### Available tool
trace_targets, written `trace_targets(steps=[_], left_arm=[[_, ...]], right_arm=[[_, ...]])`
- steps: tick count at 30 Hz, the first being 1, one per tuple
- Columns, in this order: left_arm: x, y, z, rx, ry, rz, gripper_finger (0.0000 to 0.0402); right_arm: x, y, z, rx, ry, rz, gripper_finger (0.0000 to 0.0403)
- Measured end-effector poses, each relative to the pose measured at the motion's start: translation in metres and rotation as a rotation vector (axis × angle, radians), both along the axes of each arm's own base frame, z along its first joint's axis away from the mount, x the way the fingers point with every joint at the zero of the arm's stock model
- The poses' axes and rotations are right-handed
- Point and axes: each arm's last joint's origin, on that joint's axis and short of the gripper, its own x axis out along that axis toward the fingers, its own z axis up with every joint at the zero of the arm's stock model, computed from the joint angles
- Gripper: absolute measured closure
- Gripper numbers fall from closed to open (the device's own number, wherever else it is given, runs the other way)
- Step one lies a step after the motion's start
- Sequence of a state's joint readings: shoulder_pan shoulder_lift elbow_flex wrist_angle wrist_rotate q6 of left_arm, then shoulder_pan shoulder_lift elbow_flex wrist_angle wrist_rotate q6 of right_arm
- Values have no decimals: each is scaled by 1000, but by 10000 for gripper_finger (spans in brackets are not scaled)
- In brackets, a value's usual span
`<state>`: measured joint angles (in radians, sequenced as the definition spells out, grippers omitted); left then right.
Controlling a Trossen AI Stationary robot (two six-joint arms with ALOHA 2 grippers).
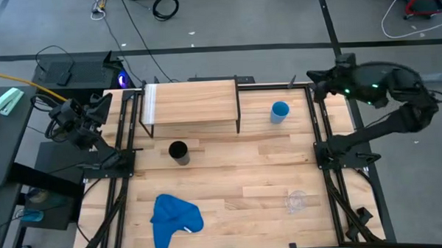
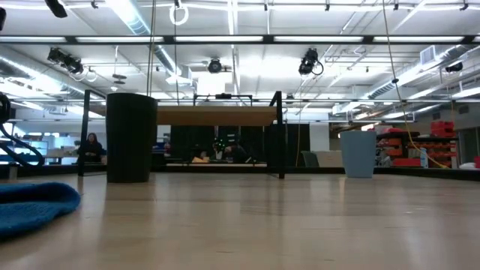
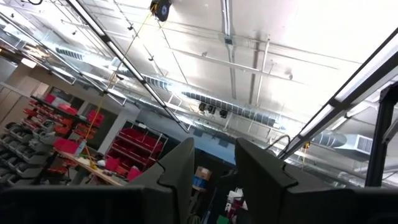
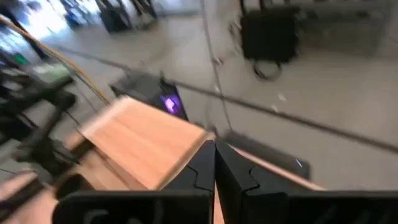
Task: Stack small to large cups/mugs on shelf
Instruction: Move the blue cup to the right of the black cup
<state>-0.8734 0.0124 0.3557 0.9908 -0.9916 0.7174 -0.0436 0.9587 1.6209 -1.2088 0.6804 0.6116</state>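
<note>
The shelf [image 1: 191, 103] stands on its thin black legs at the table's far side; it also shows in the low view [image 2: 217, 116] and the right wrist view [image 4: 143, 140]. The black cup [image 1: 178, 151] [image 2: 131, 137] stands upright on the table in front of the shelf. The light-blue cup [image 1: 279, 111] [image 2: 358, 154] stands to the right of the shelf. The clear cup [image 1: 296, 201] stands near the front right. My left gripper [image 1: 99, 107] [image 3: 214, 168] is off the table's left edge, open, empty, pointing up at the ceiling. My right gripper [image 1: 313, 80] [image 4: 214, 165] is shut and empty at the far right corner.
A blue cloth [image 1: 174, 218] [image 2: 30, 206] lies crumpled near the table's front left. Black frame rails [image 1: 321, 135] run along both sides of the table. Bare tabletop [image 1: 237, 175] lies between the cups.
</note>
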Motion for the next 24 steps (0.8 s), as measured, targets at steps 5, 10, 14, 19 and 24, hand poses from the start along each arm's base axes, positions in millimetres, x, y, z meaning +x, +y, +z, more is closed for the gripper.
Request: trace_targets(steps=[5, 10, 14, 19, 24], left_arm=[[1, -1, 0, -3, 0, -9, 280], [2, -2, -1, -1, 5, -17, 274], [3, -3, -1, 7, 24, -15, 270], [4, -4, -3, -15, 67, -11, 269], [6, -5, -5, -21, 116, -2, 269]], right_arm=[[16, -21, -16, 161, 186, -62, 391], [30, -47, -33, 297, 352, -119, 391], [42, -71, -47, 387, 472, -157, 391], [54, -99, -68, 498, 615, -164, 385], [62, -120, -98, 599, 724, -164, 350]])
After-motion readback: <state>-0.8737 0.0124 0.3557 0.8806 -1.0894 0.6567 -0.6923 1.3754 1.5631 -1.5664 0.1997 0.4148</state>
